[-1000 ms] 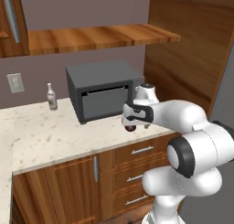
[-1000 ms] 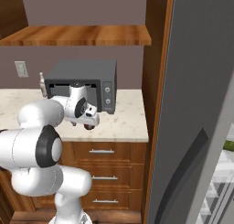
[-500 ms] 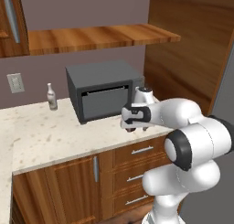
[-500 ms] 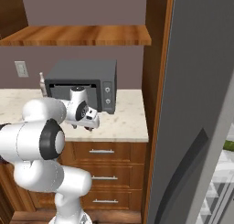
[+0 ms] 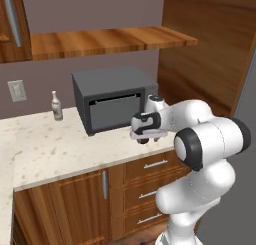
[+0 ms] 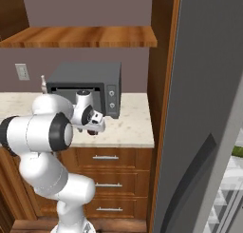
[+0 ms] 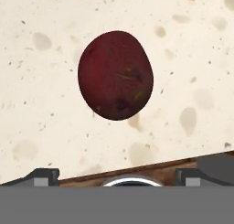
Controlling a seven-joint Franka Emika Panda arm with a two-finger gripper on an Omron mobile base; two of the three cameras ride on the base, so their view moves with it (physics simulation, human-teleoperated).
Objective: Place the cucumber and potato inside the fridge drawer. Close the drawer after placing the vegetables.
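The potato point(image 7: 115, 75), a dark reddish-brown lump, lies on the speckled counter point(image 7: 41, 109) straight ahead of my hand and near the counter's front edge. My gripper point(image 7: 118, 173) is open, its two dark fingertips point(image 7: 45, 174) standing wide apart with nothing between them. From the base views, the gripper point(image 5: 142, 137) point(image 6: 94, 130) hangs just over the counter in front of the microwave, pointing down. What looks like the cucumber and part of the fridge drawer area are just in view at the right edge of the right base view.
A dark grey microwave point(image 5: 112, 104) stands on the counter behind the hand. A small bottle point(image 5: 57, 106) is by the wall to its left. Wooden drawers point(image 5: 155, 165) sit below the counter. The grey fridge door point(image 6: 204, 113) stands open at the right.
The hand has sunk a little toward the counter over the potato while the arm's elbow shifted. The jaws stayed open.
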